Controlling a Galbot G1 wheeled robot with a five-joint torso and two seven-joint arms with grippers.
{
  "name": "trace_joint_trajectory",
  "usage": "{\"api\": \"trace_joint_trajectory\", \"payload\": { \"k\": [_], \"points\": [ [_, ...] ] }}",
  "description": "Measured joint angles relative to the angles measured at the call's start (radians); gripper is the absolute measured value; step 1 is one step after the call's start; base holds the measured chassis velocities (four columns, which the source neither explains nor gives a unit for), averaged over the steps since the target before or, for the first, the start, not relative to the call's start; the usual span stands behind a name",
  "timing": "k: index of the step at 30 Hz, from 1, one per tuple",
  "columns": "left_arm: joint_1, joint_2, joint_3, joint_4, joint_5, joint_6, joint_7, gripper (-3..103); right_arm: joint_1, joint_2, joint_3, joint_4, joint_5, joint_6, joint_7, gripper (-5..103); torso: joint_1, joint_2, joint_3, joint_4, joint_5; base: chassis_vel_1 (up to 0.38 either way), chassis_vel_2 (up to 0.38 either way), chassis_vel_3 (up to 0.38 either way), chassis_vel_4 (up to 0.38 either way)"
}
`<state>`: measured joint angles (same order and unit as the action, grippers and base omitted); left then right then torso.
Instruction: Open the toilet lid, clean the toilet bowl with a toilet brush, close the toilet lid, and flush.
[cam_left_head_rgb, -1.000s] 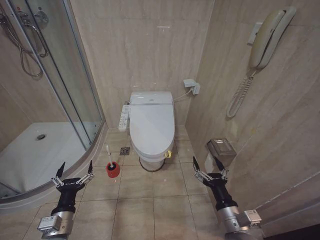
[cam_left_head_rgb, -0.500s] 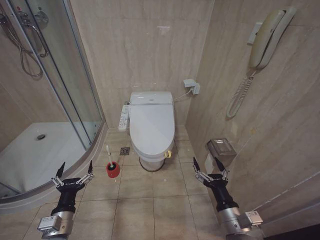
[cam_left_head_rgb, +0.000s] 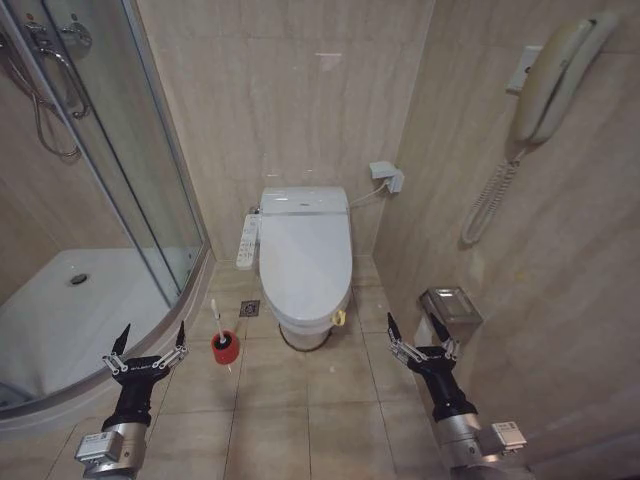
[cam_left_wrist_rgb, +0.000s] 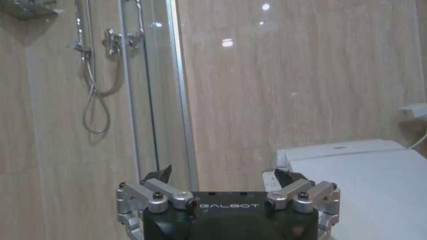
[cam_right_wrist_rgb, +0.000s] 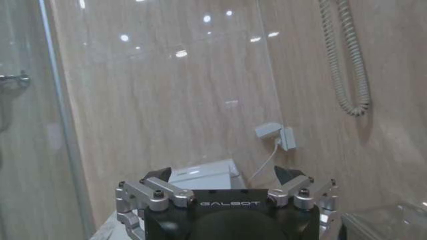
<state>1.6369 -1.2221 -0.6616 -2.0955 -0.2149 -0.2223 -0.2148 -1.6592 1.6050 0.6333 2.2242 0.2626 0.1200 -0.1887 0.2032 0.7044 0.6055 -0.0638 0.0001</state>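
Nothing is started: the toilet lid (cam_left_head_rgb: 305, 258) lies shut against the far wall, the toilet brush (cam_left_head_rgb: 217, 318) stands in its red holder (cam_left_head_rgb: 225, 347) beside it. Left end effector (cam_left_head_rgb: 146, 343) and right end effector (cam_left_head_rgb: 419, 335) hang low, spread wide, empty.

I see beige marble walls (cam_left_head_rgb: 280, 90), a tiled floor (cam_left_head_rgb: 300, 420), a glass shower enclosure (cam_left_head_rgb: 120, 170) ahead-left of my left gripper (cam_left_head_rgb: 146, 347).
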Motion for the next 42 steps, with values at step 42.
{"api": "trace_joint_trajectory", "payload": {
  "k": [42],
  "points": [
    [0.001, 0.0, 0.0, 0.0, 0.0, 0.0, 0.0, 100, 0.01, -0.003, 0.024, -0.043, -0.041, 0.042, 0.069, 100, -0.001, 0.0, 0.0, -0.0003, 0.0, -0.065, 0.064, 0.057, -0.063]
  ]
}}
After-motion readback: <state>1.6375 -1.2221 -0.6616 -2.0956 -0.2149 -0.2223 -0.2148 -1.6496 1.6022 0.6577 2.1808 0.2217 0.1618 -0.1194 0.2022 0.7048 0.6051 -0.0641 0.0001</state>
